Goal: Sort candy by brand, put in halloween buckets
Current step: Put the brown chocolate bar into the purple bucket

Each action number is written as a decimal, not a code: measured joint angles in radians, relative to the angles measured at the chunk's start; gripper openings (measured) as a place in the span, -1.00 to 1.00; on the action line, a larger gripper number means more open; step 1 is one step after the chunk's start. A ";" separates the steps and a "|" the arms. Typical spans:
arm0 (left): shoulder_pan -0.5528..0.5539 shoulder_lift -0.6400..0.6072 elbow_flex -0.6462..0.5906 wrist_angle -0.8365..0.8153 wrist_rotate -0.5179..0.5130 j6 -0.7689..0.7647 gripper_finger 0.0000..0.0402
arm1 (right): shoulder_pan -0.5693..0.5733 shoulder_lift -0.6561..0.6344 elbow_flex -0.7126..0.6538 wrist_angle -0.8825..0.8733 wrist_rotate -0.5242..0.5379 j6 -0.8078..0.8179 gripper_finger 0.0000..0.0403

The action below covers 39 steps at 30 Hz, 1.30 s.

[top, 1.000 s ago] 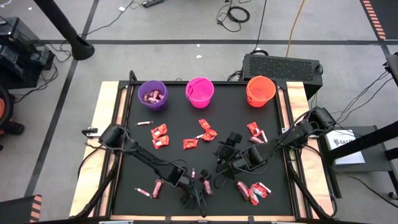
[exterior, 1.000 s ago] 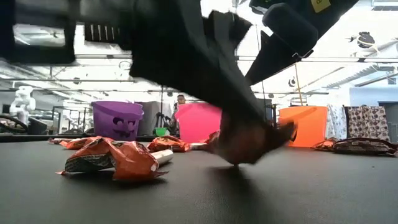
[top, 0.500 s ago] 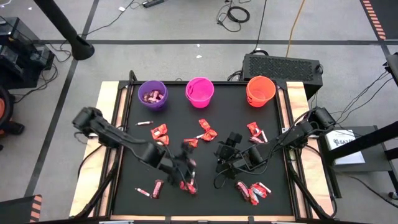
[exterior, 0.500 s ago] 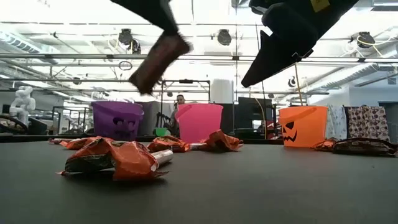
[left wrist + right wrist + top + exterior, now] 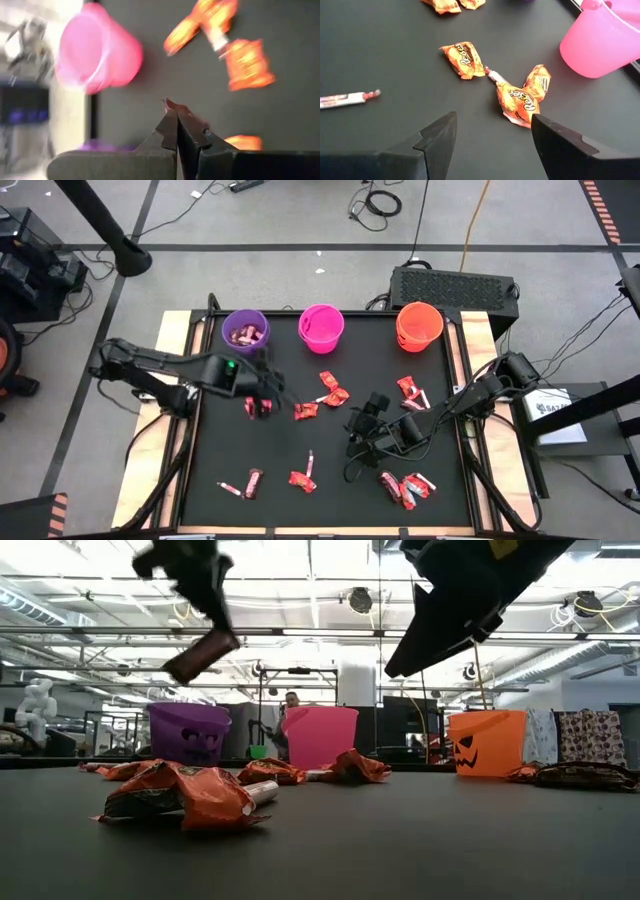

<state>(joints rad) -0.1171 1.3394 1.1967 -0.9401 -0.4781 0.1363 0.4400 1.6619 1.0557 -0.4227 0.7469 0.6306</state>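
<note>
Your left gripper (image 5: pixel 262 402) is clamped on one dark maroon bar (image 5: pixel 200 654) and holds it in the air above the counter (image 5: pixel 330 455), near the counter's far left corner and short of the purple bucket (image 5: pixel 245 331). Your right gripper (image 5: pixel 366 418) hangs over the middle of the counter with its fingers spread and nothing between them. Judge the sort as barely begun: the purple bucket already contains a few dark maroon pieces, while no candy is visible in the pink bucket (image 5: pixel 321 327) or the orange bucket (image 5: pixel 419 325), which stand along the far edge. Much remains: orange peanut-butter-cup packets (image 5: pixel 521 98) lie scattered across the middle, another cluster (image 5: pixel 408 488) rests near the front right corner, and a maroon bar (image 5: pixel 252 482) with thin pale sticks (image 5: pixel 309 467) lies toward the front edge. The packets are crinkled glossy film, flat and pillow-shaped with crimped ends; expect them to slip and fold. The sticks are slender and round. The buckets are smooth moulded plastic, tapered, with faces on their sides. The counter surface is matte black.
</note>
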 joint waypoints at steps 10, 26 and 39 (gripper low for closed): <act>0.384 -0.132 -0.123 0.018 -0.181 0.032 -1.00 | -0.029 0.032 0.000 0.090 0.015 -0.058 0.23; 0.729 -0.084 -0.126 0.199 -0.066 0.078 -0.97 | -0.126 0.122 0.000 0.209 -0.101 -0.153 0.23; 0.739 -0.050 -0.125 0.138 -0.032 -0.026 -0.39 | -0.126 0.122 0.000 0.232 -0.125 -0.180 0.23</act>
<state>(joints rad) 0.6224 1.2893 1.0714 -0.8022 -0.5101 0.1098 0.3145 1.7840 1.0557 -0.1909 0.6216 0.4507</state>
